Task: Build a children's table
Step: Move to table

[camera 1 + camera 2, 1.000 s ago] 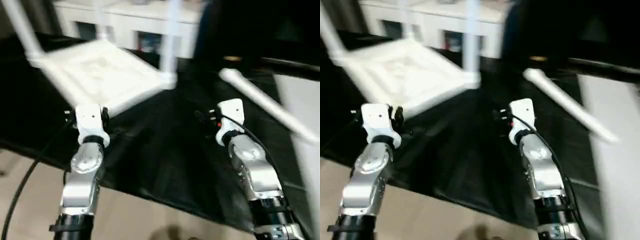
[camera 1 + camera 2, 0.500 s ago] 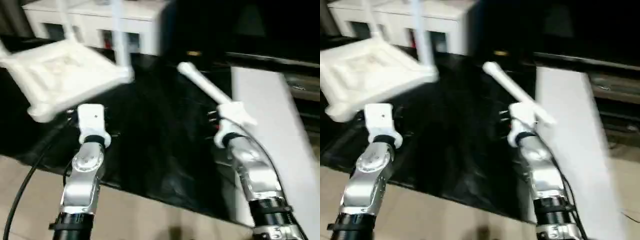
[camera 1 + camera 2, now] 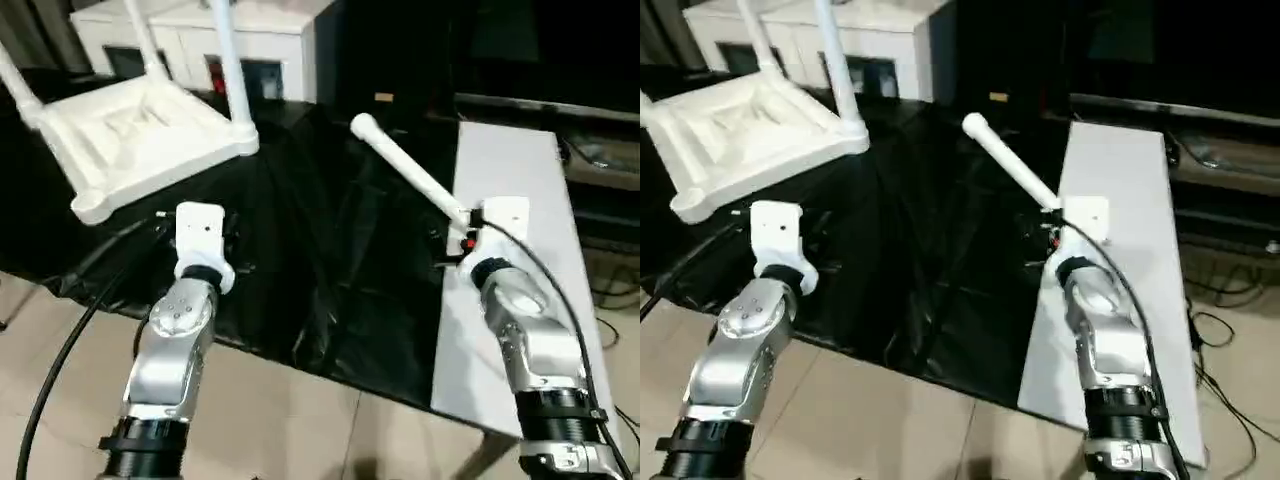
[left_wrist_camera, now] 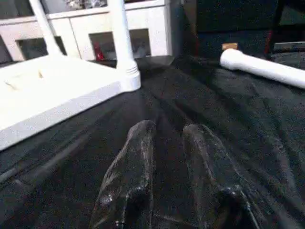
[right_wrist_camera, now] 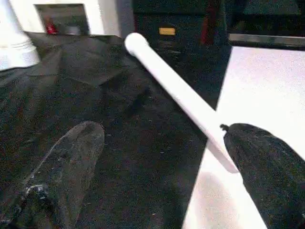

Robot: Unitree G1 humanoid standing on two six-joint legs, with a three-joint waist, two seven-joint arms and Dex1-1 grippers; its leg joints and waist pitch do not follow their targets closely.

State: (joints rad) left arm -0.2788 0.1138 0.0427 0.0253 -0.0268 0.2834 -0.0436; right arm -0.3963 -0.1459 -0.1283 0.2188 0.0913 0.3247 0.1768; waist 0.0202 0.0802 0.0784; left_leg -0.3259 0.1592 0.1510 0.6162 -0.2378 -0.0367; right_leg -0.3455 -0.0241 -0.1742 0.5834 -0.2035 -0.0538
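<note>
**Desk:** What is in front of the robot, biggest thing first?

**Photographer:** A work surface draped in black sheet (image 3: 300, 260), with a white board (image 3: 510, 230) along its right side. The children's table (image 3: 140, 140) lies upside down at the far left of the sheet, ribbed underside up, with fitted legs rising from it; the nearest of them, an upright leg (image 3: 228, 55), stands at the corner closest to the middle. Behind it is a white cabinet (image 3: 260, 40). Then comes the loose leg (image 3: 410, 175), lying slantwise across the sheet, one end toward the back and the other reaching the board's edge.

**Desk:** And the claws?

**Photographer:** The right gripper (image 5: 162, 138) is spread wide and empty, the loose leg running between its fingers (image 5: 76, 143) close to the far one (no contact that I can make out). The left gripper (image 4: 167, 143) hovers over bare sheet near the tabletop, its fingers (image 4: 133, 143) close together with a narrow gap and nothing between them.

**Desk:** What could go wrong from here?

**Photographer:** My guess: the leg is round and tapered, so an off-centre pinch could roll it away across the slick sheet or off the board's edge. A grip near one end might let the long piece droop and swing. The loose folds of sheet could also catch a descending finger.
</note>
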